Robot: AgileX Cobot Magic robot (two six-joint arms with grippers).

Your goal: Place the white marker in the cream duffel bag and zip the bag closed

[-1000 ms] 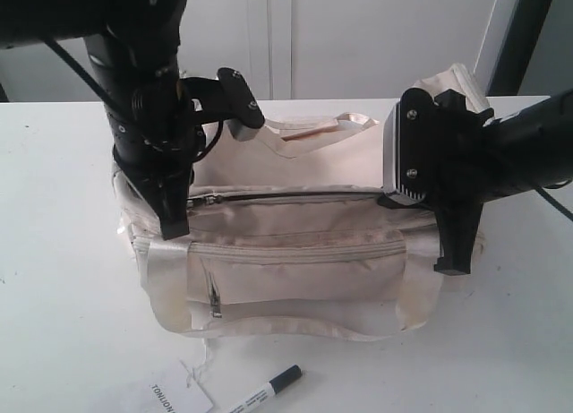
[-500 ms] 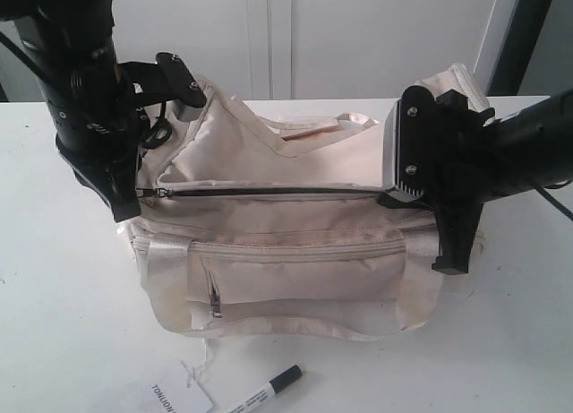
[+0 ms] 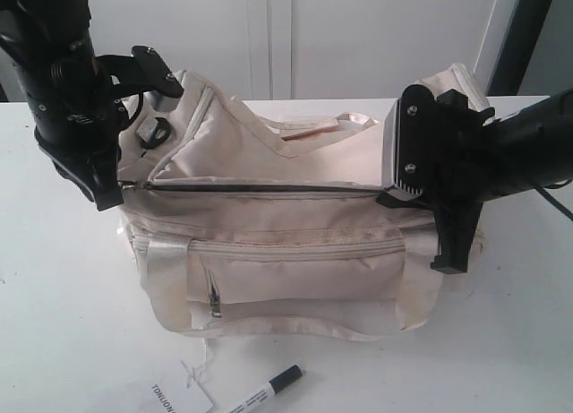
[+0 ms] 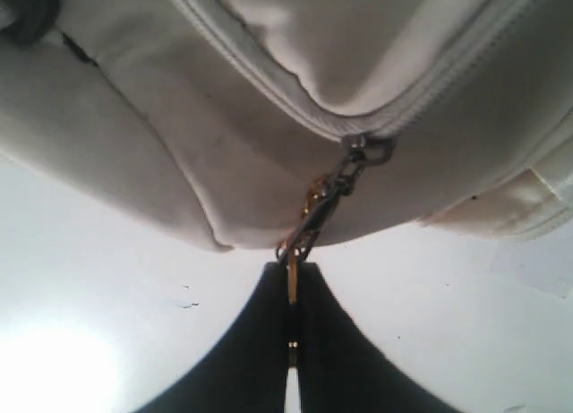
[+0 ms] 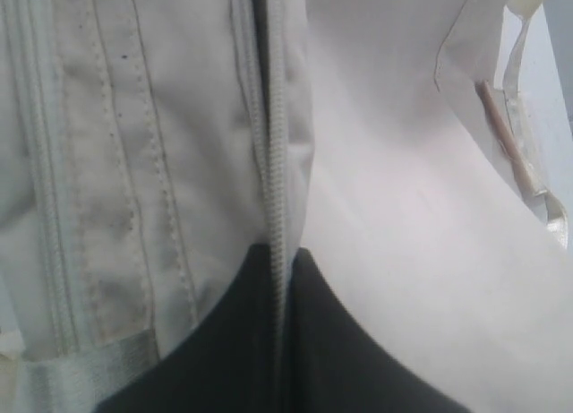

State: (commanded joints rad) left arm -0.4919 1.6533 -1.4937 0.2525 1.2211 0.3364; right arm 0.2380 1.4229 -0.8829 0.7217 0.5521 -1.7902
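The cream duffel bag [image 3: 295,279] lies on the white table, its top zipper running left to right with a dark slit along it. My left gripper [image 3: 112,196] is at the bag's left end, shut on the gold zipper pull [image 4: 313,207], which stretches taut from the slider to my fingertips [image 4: 293,268]. At the bag's right end my right gripper [image 3: 448,252] is shut on the zipper seam [image 5: 277,207], which it pinches between both fingers. The white marker [image 3: 269,388] with its black cap lies on the table in front of the bag, outside it.
A white paper tag [image 3: 179,397] with print lies just left of the marker at the front edge of the view. One of the bag's strap handles [image 3: 313,126] hangs down its near side, the other rests on its far side. A pale wall and a dark post [image 3: 524,28] stand behind the table [image 3: 54,296].
My left gripper has moved left and slightly up with the zipper pull. The dark slit along the top zipper has grown longer, and the bag's left end has lifted. The right arm is still.
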